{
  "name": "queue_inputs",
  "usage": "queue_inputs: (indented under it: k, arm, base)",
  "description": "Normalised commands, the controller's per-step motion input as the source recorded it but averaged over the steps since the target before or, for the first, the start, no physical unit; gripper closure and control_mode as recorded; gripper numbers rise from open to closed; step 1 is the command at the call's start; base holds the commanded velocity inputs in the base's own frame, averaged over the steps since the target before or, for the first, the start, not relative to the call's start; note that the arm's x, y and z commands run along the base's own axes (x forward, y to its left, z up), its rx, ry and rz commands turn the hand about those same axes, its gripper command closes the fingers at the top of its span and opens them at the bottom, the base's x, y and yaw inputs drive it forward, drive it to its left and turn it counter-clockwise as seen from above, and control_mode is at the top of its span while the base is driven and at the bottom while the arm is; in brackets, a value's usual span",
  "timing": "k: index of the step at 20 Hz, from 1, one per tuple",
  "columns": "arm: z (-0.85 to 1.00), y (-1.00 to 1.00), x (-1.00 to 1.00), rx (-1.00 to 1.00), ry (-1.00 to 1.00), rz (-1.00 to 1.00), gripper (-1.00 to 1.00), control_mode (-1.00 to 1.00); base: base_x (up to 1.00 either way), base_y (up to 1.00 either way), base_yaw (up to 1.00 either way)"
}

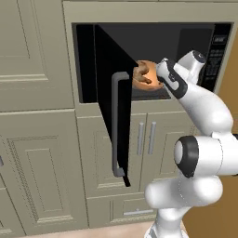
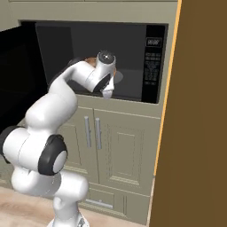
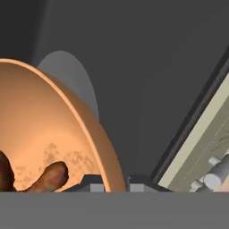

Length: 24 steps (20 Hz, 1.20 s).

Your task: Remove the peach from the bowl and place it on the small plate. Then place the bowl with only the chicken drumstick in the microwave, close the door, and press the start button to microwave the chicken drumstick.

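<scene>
At the microwave (image 1: pixel 153 60) mouth, door (image 1: pixel 114 107) wide open, the jaws grip the bowl (image 3: pixel 53 134) rim, drumstick (image 3: pixel 47 176) lying inside it.

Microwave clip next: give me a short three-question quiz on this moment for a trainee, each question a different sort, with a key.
1. True or false: the microwave door is shut.
2. What lies in the bowl in the hand view? A) a peach and a drumstick B) a drumstick C) nothing
3. In a few words, where does the gripper hold the bowl?

Key
1. False: the door stands open, swung out to the left of the opening.
2. B: a brown drumstick lies in it; no peach can be seen.
3. By the rim, one fingertip either side of the wall, at the mouth of the microwave.
</scene>
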Motion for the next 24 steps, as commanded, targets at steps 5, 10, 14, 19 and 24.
queue_inputs:
  k: [5,10,14,19,24]
  arm:
    - [-0.02,0.13,0.47,0.0,-0.01,-0.1,1.0,-1.0]
    - [0.0,0.33,0.34,0.0,0.0,-0.01,1.0,-1.0]
    - [-0.02,0.1,0.33,0.0,0.0,0.0,-1.0,-1.0]
    - [0.01,-0.16,-0.33,0.02,-0.11,0.0,-1.0,-1.0]
    - [-0.02,-0.17,-0.56,0.01,-0.18,0.0,-1.0,-1.0]
  base:
    - [0.0,0.0,0.0]
    - [0.0,0.0,0.0]
    - [0.0,0.0,0.0]
    - [0.0,0.0,0.0]
    - [0.0,0.0,0.0]
